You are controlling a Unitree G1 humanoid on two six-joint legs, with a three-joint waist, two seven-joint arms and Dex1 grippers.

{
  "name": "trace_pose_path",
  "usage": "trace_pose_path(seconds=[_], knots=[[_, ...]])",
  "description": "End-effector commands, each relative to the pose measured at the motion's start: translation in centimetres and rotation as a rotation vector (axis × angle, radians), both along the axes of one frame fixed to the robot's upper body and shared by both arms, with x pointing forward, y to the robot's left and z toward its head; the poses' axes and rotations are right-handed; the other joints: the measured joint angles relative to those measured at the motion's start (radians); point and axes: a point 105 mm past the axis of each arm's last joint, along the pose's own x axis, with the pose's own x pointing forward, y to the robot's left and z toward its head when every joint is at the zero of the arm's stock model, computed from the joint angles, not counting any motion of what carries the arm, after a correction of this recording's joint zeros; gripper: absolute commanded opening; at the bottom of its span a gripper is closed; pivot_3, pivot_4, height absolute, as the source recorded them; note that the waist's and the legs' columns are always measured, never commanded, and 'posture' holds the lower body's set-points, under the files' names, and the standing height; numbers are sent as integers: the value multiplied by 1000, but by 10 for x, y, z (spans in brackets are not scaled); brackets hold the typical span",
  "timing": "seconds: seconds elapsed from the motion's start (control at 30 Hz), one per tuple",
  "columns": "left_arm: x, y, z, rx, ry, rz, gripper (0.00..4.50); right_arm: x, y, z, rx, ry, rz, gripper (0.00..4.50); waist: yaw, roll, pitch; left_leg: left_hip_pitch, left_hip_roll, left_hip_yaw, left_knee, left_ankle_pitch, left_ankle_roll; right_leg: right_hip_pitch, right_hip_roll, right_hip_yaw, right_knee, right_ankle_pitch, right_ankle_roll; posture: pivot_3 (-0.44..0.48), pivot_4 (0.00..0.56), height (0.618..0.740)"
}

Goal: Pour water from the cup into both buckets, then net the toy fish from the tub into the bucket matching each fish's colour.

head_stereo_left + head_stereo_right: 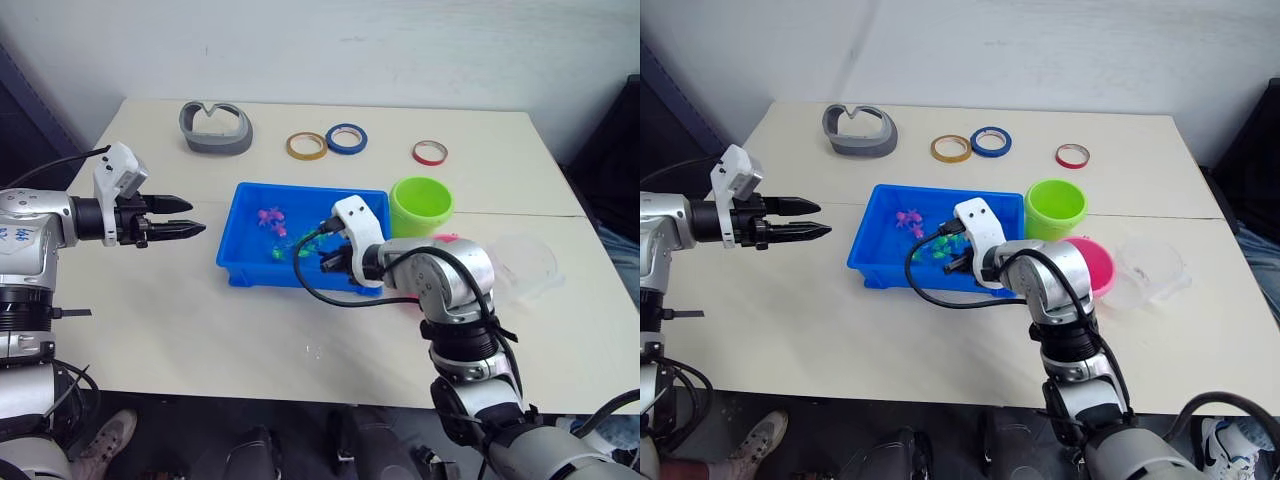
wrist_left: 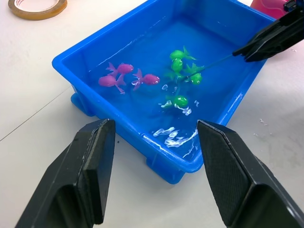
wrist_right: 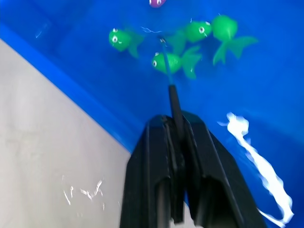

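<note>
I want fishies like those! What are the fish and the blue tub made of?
The green fish and pink fish look like shiny moulded plastic, with even bright colour. The tub looks like hard glossy plastic too, with a smooth moulded rim that glints.

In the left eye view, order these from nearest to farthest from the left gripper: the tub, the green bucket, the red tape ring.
1. Tub, just to the right of the left gripper.
2. Green bucket, past the tub's far right corner.
3. Red tape ring, far right, near the table's back.
</note>
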Motion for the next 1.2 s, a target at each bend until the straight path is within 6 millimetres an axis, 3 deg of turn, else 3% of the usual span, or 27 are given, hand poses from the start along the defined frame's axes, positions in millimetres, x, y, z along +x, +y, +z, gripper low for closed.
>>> trace_pose_path(seconds=[0.03,0.4,0.77,1.03,1.2], knots=[[-5,4,17,2,-56,2,3023,5,6,18,41,-75,3,0,0,0,0,0,0,0,0,0,0,0,0,0,0,0,0,0,150,693],[-4,3,18,2,-57,-2,3023,-11,-2,41,67,-124,32,0,1,0,0,-2,0,-1,-1,0,0,0,0,-1,-3,0,0,0,150,693],[0,-5,22,-12,-70,-29,3023,-22,-15,43,11,-176,39,0,1,0,0,-5,1,-4,-1,-1,1,-1,0,-4,-6,0,0,0,150,693],[-3,-21,27,-21,-72,-110,3023,-25,-34,51,-17,-293,21,0,4,0,0,-8,1,-6,-1,-1,1,-1,-1,-6,-9,0,0,0,150,693],[-1,-37,32,-25,-81,-181,3023,-36,-63,64,-16,-384,-1,0,10,0,0,-9,0,-8,-1,-1,2,-1,-1,-8,-10,0,0,0,150,693]])
